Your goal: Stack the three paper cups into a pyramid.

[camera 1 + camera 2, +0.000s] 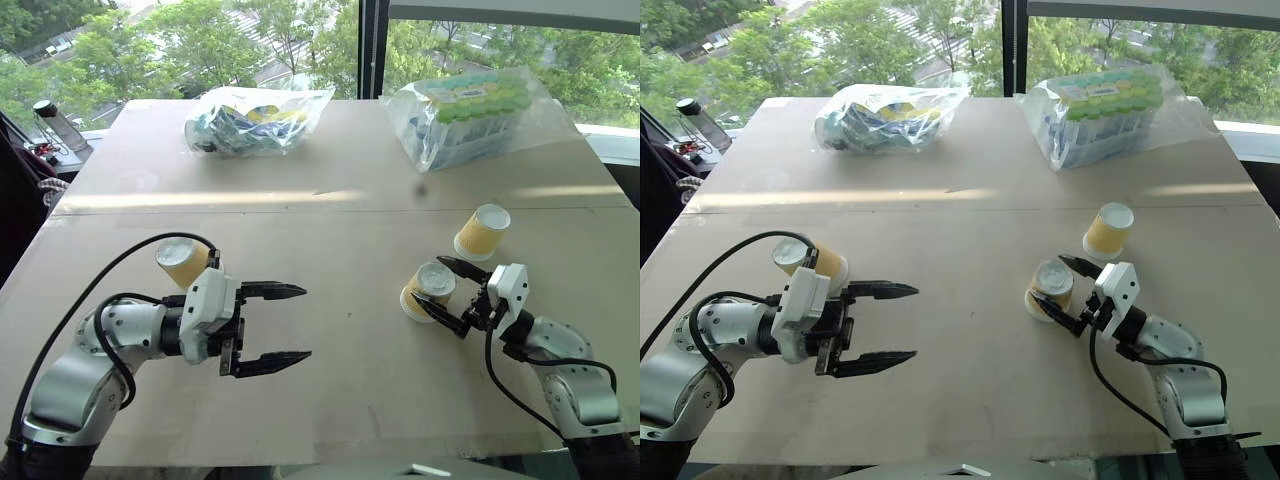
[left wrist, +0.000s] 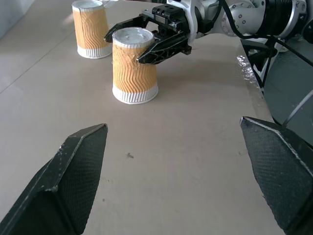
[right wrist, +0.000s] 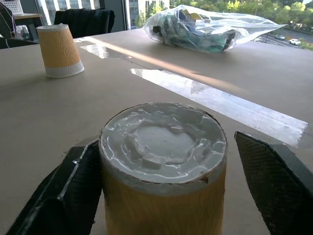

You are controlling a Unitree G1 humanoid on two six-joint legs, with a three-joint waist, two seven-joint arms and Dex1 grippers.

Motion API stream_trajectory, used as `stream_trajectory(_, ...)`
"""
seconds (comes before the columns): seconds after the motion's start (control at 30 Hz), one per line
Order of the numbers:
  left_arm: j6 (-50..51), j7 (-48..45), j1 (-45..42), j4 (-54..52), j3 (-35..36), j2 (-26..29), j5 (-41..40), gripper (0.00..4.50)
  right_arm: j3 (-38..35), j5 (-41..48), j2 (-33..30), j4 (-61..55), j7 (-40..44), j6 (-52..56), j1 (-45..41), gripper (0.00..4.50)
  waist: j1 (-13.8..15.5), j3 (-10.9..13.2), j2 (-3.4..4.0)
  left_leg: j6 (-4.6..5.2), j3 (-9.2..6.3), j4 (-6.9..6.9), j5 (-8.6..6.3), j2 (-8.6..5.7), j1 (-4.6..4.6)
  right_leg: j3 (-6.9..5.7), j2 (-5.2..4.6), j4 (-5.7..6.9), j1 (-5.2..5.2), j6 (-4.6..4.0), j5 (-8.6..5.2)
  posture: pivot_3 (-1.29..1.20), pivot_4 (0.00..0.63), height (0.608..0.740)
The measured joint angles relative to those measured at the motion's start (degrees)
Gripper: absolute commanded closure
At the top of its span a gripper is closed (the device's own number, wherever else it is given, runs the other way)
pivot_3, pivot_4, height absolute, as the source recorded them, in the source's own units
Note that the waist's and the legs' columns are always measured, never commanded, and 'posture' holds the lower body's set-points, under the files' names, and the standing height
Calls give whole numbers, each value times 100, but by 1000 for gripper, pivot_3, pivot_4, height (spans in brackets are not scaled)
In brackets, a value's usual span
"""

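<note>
Upper-floor office or lab: big windows (image 1: 300,40) over treetops

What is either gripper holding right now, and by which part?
Left gripper: nothing. Right gripper brackets an upside-down paper cup near its upturned base; a firm hold cannot be told.

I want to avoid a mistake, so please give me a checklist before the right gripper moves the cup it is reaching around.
1. Right gripper has fingers on both sides of the near cup: ok.
2. Fingers pressing firmly on that cup: cannot tell; a gap shows at one finger in the right wrist view.
3. Near cup stands upside down, base up: ok.
4. Second cup stands apart, upside down: ok.
5. Third cup stands behind the open left gripper, not held: ok.
6. Pyramid started: not ok, no cups stacked.
</note>
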Motion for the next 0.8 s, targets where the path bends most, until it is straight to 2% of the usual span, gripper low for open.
stream_trajectory(0.03,0,26,-28,16,1,-66,1,0,0,5,-5,0,16,3,3,2220,4,1,1,2,0,0,-1,0,1,0,0,0,1,0,0,0,150,740)
stream_trajectory(0.07,8,54,-72,20,1,-142,-4,0,2,6,-7,0,25,6,3,2502,10,1,0,3,-1,1,-2,0,0,-1,0,0,0,0,0,0,150,740)
stream_trajectory(0.23,-11,189,-75,20,3,-323,40,0,10,32,-11,-4,55,61,5,2511,10,1,-1,3,-2,2,-1,1,3,0,-12,4,1,0,1,0,150,740)
stream_trajectory(0.33,80,579,-26,19,38,-525,61,0,135,-51,0,5,31,142,-312,2511,-43,1,-2,4,-2,3,-1,1,4,2,-12,6,1,0,2,0,150,740)
stream_trajectory(0.43,397,1335,-101,34,159,-733,179,0,461,-462,378,298,-463,689,-1382,2511,-148,4,-8,2,-2,4,1,2,11,7,-6,14,0,-16,15,0,150,740)
stream_trajectory(0.57,874,2266,-236,17,285,-1021,186,0,991,-903,1044,1024,-1038,1361,-2674,2511,-119,4,-15,-27,-27,1,17,5,11,-16,17,35,-5,-25,17,0,150,740)
stream_trajectory(0.73,1060,2595,-194,-21,264,-1128,244,0,1184,-1253,1634,2175,-1348,1491,-3551,2511,-117,3,-16,-34,-21,-1,20,0,-13,-9,10,31,-30,-25,17,0,150,740)
stream_trajectory(0.8,1060,2625,-168,-38,266,-1130,251,0,1205,-1319,1709,2429,-1362,1488,-3635,1493,-115,3,-16,-34,-21,-4,20,-3,-17,-10,-11,23,-30,-25,17,0,150,740)
